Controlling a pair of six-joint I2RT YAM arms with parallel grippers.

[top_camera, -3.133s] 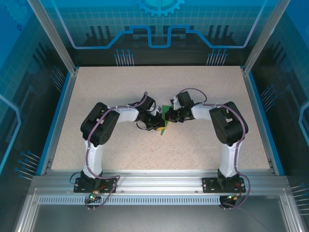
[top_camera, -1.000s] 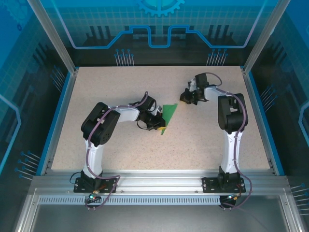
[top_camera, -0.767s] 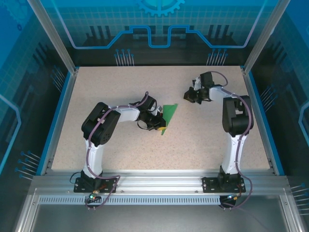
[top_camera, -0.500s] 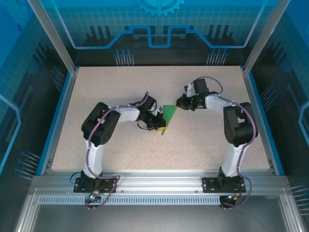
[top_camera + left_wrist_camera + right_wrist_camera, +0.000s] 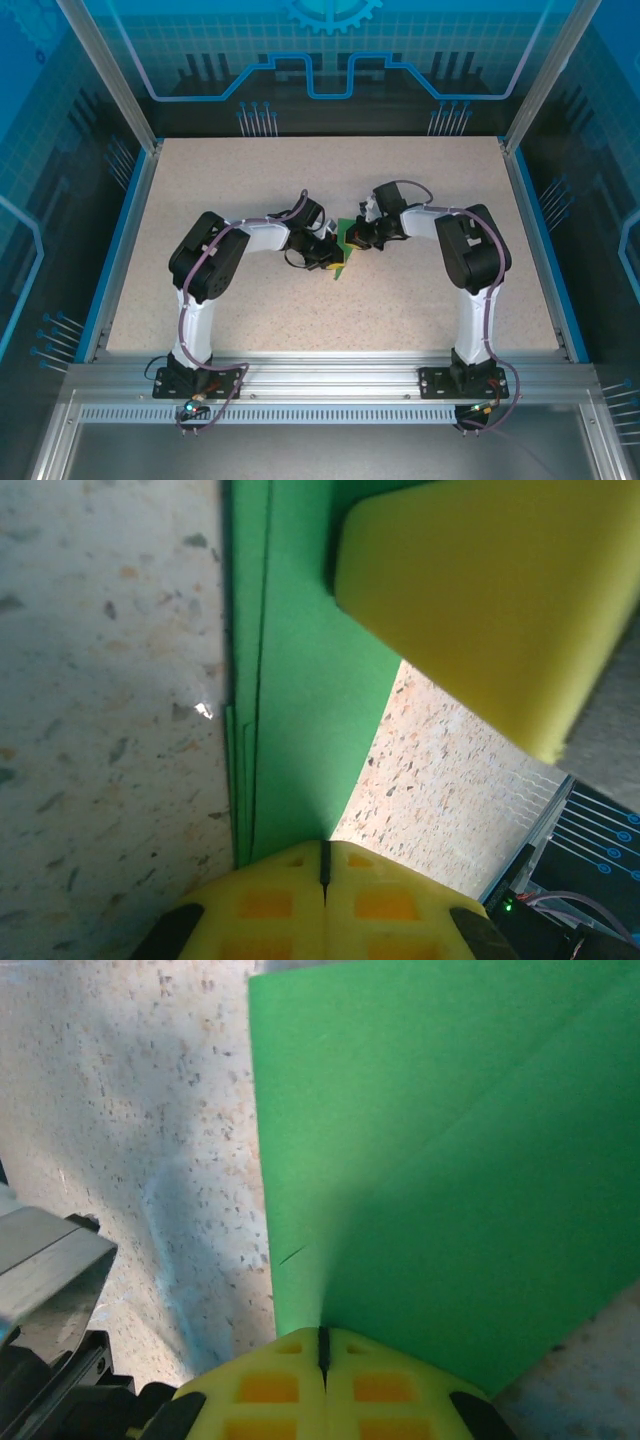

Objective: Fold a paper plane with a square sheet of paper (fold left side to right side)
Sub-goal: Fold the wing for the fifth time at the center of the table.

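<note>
- We are looking at a speckled beige tabletop (image 5: 250,320) with a blue rim (image 5: 118,245). Aluminium posts (image 5: 105,72) and blue see-through panels (image 5: 330,50) printed with line patterns are closing it in. A slotted metal rail (image 5: 330,385) is running along the near edge by both arm bases.
- The top view is giving us the layout. The left gripper (image 5: 332,256) and right gripper (image 5: 356,238) are meeting near the table centre, nearly touching. The green sheet (image 5: 340,266) is lying flat between and under them, mostly covered.
- The left wrist view is giving us what the top view is not. The left gripper (image 5: 323,900) is showing its fingers pressed together with no gap, tips sitting at the sheet (image 5: 310,680). We cannot tell if any paper is nipped between them.
- In the same view another yellow pad (image 5: 470,600) is overlapping the sheet at top right.
- Also there, stacked layers are showing along the sheet's left edge, as thin parallel lines running top to bottom.
- In the right wrist view the right gripper (image 5: 323,1360) is also showing its fingers closed tight, tips at the sheet (image 5: 430,1140). We cannot tell whether it is gripping paper. A grey bracket (image 5: 45,1255) is poking in at lower left.
- Here the sheet is looking plain bright green, with a straight left edge, a diagonal crease running up to the right, and a tiny nick near the fingers.
</note>
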